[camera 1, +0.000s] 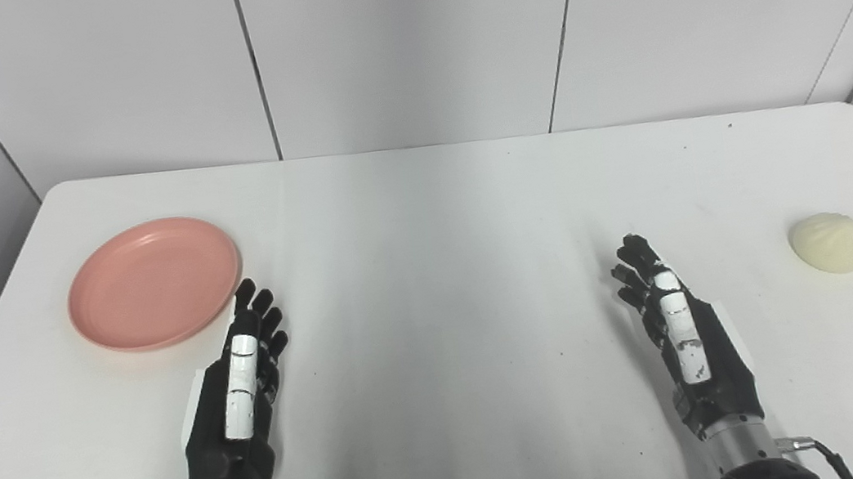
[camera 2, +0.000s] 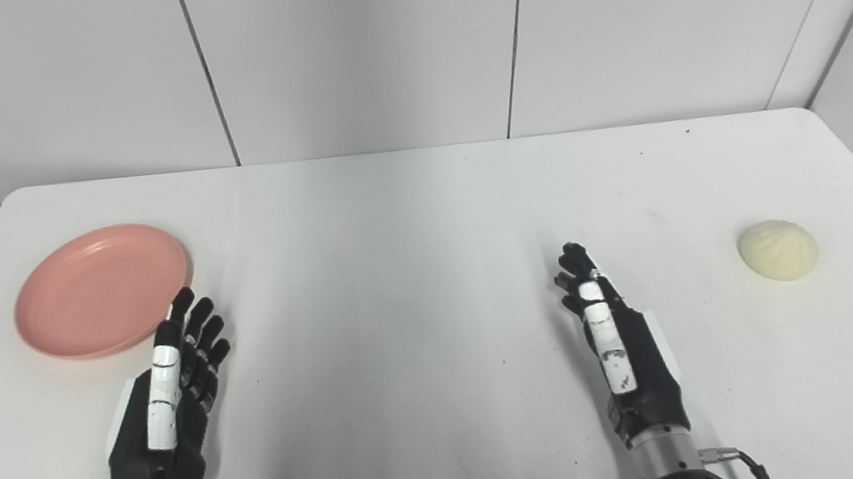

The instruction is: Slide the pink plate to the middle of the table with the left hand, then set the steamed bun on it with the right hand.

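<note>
We are at step 1 of 2, and by our reading it has barely begun: the pink plate (camera 1: pixel 154 282) lies at the far left of the worktop (camera 1: pixel 431 214), nowhere near the middle.

Taking the plate as our landmark and working from near to far: nearest us, our left hand (camera 1: pixel 240 379) rests just beside the plate's near right rim, its fingertips (camera 1: pixel 245 290) reaching up close to that edge. We cannot tell whether they touch it. The hand is spread and extended, holding nothing. Well to the right of the plate, across the bare middle of the worktop, our right hand (camera 1: pixel 671 314) waits, likewise spread and holding nothing. Farther right again, at the opposite side from the plate, the steamed bun (camera 1: pixel 830 242) sits on the worktop, well apart from the right hand.

The plate is the only container here and it holds nothing; its shallow well is bare.

We judge that the next move calls for the left hand to get its fingers onto or over the plate's rim and draw it rightward across the worktop. The plate is shallow and looks light, so it could slip out from under a loose contact. The bun waits for step 2.
</note>
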